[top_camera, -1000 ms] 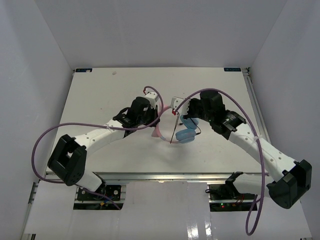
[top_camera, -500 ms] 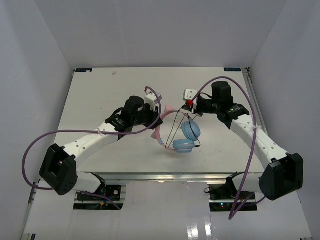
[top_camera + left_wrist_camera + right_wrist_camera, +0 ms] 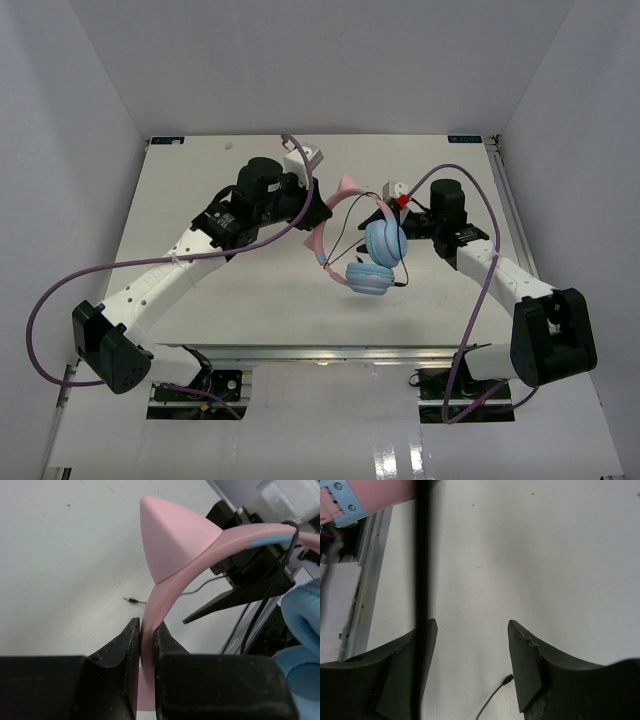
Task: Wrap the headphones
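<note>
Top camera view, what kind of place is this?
Probably a robotics lab test booth: a white table boxed in by plain white walls, a left arm and a right arm mounted at its near edge, and the headphones as the prop.

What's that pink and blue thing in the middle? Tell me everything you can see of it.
Small headphones: a pink, plastic-looking headband with a pointed pink cat ear, two round, padded light blue ear cups close together, and a thin black cord. The left arm's fingers pinch the headband, apparently holding it above the white table. The cord's plug hangs above the table. The right arm's fingers are open near the cord.
</note>
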You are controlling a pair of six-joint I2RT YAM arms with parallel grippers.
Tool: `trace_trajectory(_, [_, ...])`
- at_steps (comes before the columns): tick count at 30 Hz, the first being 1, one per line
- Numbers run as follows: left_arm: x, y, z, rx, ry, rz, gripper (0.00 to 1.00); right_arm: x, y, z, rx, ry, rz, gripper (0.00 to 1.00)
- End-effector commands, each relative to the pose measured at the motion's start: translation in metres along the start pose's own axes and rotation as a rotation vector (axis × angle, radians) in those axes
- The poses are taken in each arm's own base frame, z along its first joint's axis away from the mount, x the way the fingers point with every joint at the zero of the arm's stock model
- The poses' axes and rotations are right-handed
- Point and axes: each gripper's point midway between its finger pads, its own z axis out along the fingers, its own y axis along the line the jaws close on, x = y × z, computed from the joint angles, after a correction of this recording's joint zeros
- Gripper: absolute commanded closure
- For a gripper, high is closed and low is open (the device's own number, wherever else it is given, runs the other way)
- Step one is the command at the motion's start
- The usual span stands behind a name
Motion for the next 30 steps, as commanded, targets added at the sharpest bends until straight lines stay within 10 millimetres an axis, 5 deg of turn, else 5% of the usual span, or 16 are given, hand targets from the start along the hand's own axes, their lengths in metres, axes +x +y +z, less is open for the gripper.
trace_trajectory(1, [-0.09,-0.029,-0.039,0.025,-0.244,-0.088,1.0,-0.022,0.013,0.014,-0.114,-0.133,0.083,0.35])
trace_trajectory(10, [-0.155,-0.029,-0.065,-0.042,-0.443,-0.193,1.0,-0.018,0.024,0.017,-0.148,-0.196,0.216,0.41])
trace_trajectory(15, [-0.175,-0.018,-0.073,-0.095,-0.552,-0.285,1.0,-0.024,0.026,0.016,-0.148,-0.234,0.241,0.66])
trace_trajectory(22, [-0.183,-0.008,-0.069,-0.122,-0.627,-0.405,1.0,-0.04,0.031,0.013,-0.156,-0.277,0.261,0.89])
trace_trajectory(30, [-0.161,0.066,-0.071,-0.49,-0.723,-0.505,1.0,0.004,0.013,0.014,0.118,0.069,0.086,0.92])
